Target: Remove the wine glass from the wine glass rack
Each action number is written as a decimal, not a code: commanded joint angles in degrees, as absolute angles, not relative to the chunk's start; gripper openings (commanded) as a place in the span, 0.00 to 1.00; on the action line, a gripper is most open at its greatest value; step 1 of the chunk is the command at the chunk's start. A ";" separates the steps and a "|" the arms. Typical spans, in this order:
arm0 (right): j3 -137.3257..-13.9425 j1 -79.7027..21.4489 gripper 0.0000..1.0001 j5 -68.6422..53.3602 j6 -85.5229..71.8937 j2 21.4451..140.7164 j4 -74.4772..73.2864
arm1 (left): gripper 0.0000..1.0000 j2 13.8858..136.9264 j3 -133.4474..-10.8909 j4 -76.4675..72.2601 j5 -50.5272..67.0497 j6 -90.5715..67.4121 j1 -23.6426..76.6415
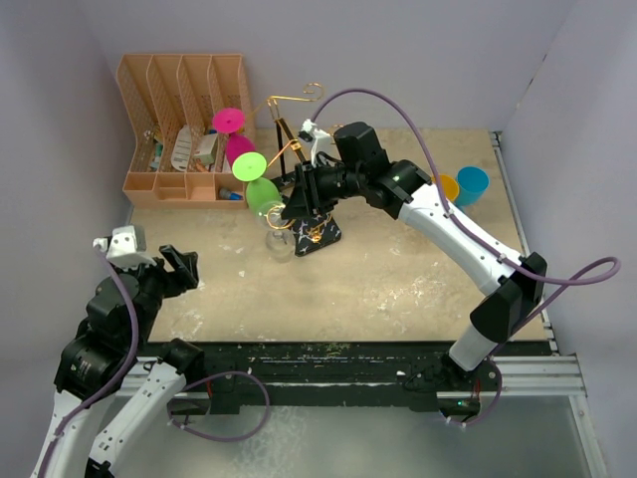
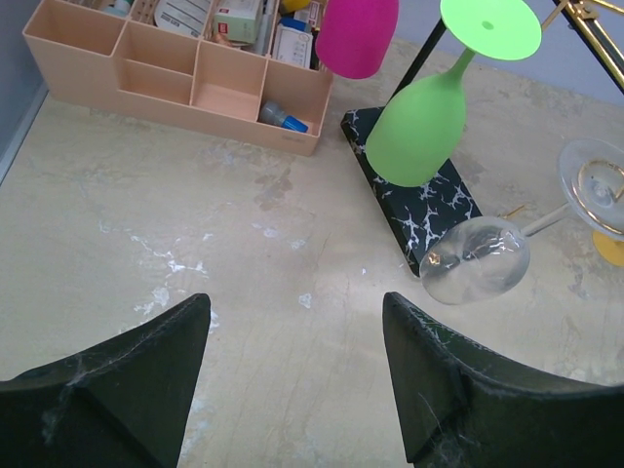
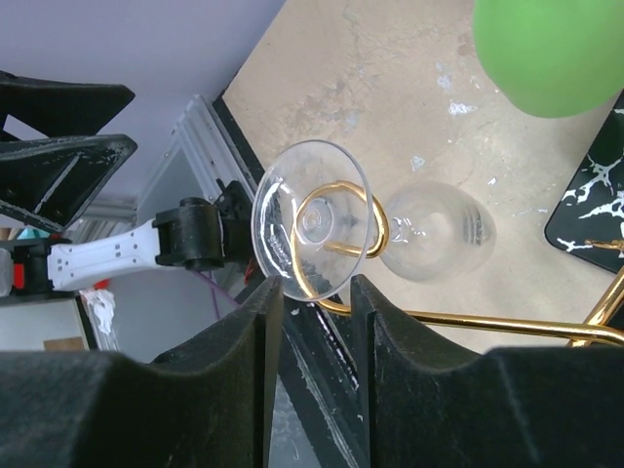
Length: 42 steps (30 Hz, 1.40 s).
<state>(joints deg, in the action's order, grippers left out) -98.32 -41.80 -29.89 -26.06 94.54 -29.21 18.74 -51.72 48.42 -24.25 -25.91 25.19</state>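
The wine glass rack stands mid-table on its black marbled base (image 1: 324,235) (image 2: 419,200), with gold scroll arms (image 3: 487,320). A clear wine glass (image 1: 281,242) hangs upside down from a gold curl by its foot (image 3: 312,219), its bowl (image 2: 478,258) low over the table. My right gripper (image 3: 317,288) is open. The foot's lower rim sits right at its fingertips (image 3: 268,312). A green glass (image 1: 261,189) (image 2: 424,132) and a pink glass (image 1: 237,144) hang on other arms. My left gripper (image 2: 294,302) (image 1: 187,267) stands open over bare table, well left of the rack.
An orange slotted organiser (image 1: 184,119) (image 2: 175,83) with small items stands back left, close behind the pink glass. A yellow cup (image 1: 447,186) and a blue cup (image 1: 472,184) stand at the right. Grey walls close in on the left, back and right.
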 commanded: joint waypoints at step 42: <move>-106.66 -42.16 0.36 -25.93 -26.28 98.78 -30.83 | 0.63 53.40 -62.73 32.02 -12.66 -21.28 25.31</move>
